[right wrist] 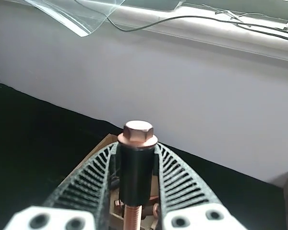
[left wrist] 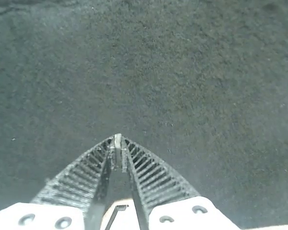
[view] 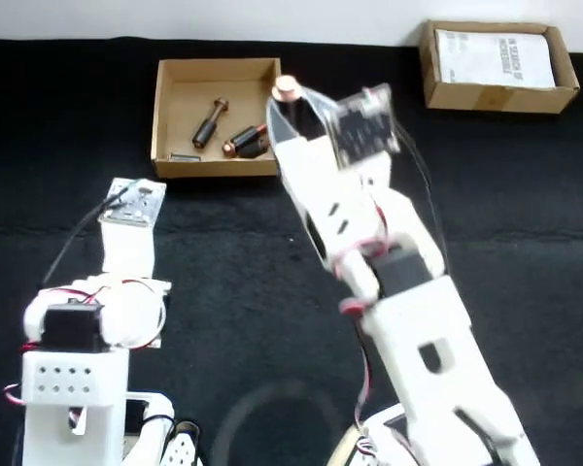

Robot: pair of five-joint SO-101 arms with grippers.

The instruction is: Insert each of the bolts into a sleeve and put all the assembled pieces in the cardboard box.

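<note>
Over the cardboard box [view: 180, 102], right jaws pinching sleeve [right wrist: 136, 172], bolt [right wrist: 138, 132] through it

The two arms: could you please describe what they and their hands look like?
Both the left arm and right arm are white plastic shells around black motors, with red, white and black wires looped at the joints. The left hand and right hand have black ribbed fingers tapering to points, on white bases with screw holes.

1. Flat black fabric-covered table surface [view: 223, 252]: extends across the work area to the rear wall.
2. Plain white wall [right wrist: 206, 96]: rises directly behind the table's far edge.
3. Thin black cable [right wrist: 182, 17]: runs along a brightly lit pale ledge [right wrist: 230, 40] above the wall.
</note>
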